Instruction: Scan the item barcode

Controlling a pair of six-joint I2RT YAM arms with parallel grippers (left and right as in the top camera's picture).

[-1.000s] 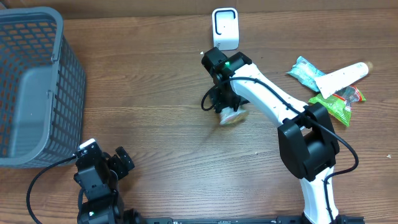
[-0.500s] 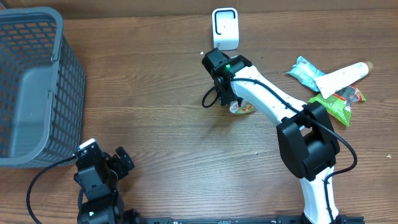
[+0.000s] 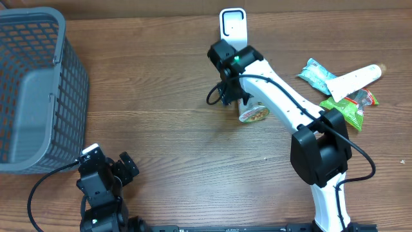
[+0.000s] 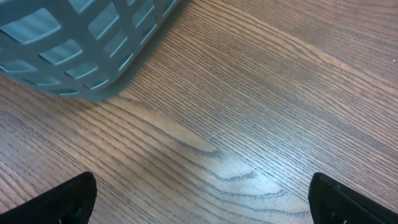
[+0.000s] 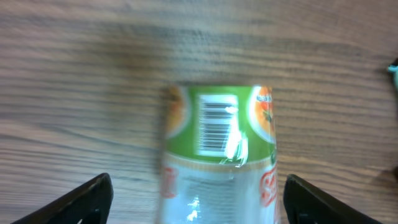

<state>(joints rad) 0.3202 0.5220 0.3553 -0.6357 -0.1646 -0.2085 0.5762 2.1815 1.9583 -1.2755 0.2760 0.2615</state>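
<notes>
The item (image 5: 219, 155) is a small tub with a green and orange label, lying on its side on the wooden table, barcode (image 5: 216, 124) facing up. It lies between the fingers of my right gripper (image 5: 200, 200), which is open, with a gap on each side. From overhead the item (image 3: 253, 114) rests just right of the right gripper (image 3: 235, 98). The white scanner (image 3: 233, 29) stands at the back edge, beyond that gripper. My left gripper (image 3: 120, 169) is open near the front left, with only bare wood between its fingertips (image 4: 74, 196).
A grey mesh basket (image 3: 32, 90) fills the left side, and its corner (image 4: 81, 37) shows in the left wrist view. At the right lie a white tube (image 3: 354, 80), a green packet (image 3: 347, 109) and a teal packet (image 3: 315, 71).
My right gripper has opened and drawn back toward the scanner, and the item has gone from its grip to lying on the table. The left arm has not moved.
</notes>
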